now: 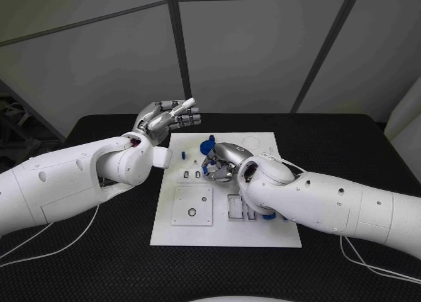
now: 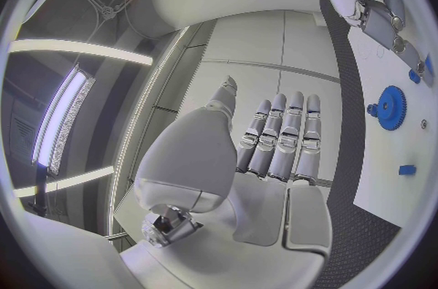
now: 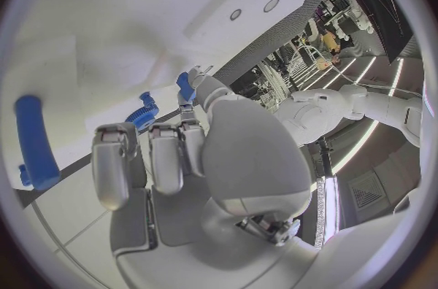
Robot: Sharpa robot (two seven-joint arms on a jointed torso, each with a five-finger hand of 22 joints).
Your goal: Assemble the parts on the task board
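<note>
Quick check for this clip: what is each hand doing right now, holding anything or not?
Left hand: open, fingers straight, holding nothing, raised beside the task board.
Right hand: low over the board, fingers curled; holding a small blue part.

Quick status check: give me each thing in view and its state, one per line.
Left robot hand: raised beyond the board's far left corner, fingers straight, holding nothing.
Right robot hand: low over the board's middle, fingers curled; holding a small blue part.
Board: flat on the table.
Gear: flat on the board, untouched.
Long blue part: lying on the board, free.
</note>
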